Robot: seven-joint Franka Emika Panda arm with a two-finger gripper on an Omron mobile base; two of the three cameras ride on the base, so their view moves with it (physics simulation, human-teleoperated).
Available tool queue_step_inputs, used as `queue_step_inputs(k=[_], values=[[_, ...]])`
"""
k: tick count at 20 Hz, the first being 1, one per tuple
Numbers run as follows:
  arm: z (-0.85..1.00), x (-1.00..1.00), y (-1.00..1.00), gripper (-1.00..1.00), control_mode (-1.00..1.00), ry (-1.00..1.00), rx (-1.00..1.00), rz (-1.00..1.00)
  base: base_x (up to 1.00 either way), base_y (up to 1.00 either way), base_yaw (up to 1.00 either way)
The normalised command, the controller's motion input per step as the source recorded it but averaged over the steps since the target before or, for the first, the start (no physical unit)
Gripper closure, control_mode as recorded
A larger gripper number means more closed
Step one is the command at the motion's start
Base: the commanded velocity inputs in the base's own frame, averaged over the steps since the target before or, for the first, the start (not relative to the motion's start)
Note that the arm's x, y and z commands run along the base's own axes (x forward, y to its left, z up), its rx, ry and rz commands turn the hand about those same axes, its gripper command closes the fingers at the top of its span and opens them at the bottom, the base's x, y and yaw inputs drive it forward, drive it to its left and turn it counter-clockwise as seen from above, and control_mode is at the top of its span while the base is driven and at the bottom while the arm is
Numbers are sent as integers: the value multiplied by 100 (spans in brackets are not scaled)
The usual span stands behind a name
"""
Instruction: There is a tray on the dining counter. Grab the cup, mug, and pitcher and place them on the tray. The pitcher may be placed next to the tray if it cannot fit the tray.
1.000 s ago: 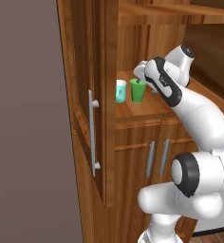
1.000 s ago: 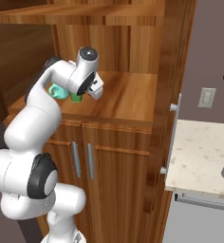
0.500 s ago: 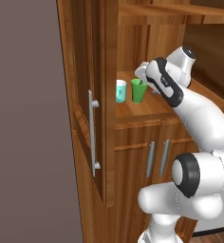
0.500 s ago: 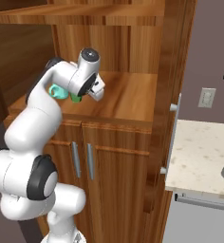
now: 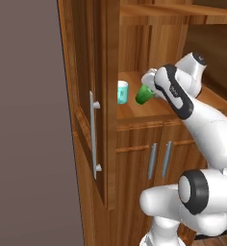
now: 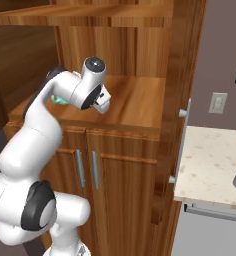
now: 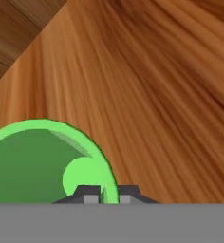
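On the wooden cabinet ledge (image 5: 149, 109), towards its left end, we are seeing the gripper (image 7: 104, 195) pinching the rim of the green cup (image 5: 144, 94), one fingertip (image 7: 88, 194) inside and the other outside the wall (the hand view is looking straight into its mouth). The cup is tilting, leaning away from upright in the left base view. Just beside it, nearer the ledge's left edge, the pale teal mug (image 5: 122, 92) is standing upright partly behind the tall side panel (image 5: 81, 96) in that view.

A glossy white arm (image 5: 209, 125) is showing rounded segments, dark joint caps and black bands.
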Motion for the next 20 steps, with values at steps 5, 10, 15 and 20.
queue_step_inputs(k=[5,10,15,20], values=[[-7,-34,0,100,-100,2,0,0,0,0,0],[71,-69,0,100,-100,0,0,0,0,0,0],[77,-84,0,100,-100,0,-2,0,0,0,0],[11,-93,-5,100,-100,10,-17,0,0,0,0]])
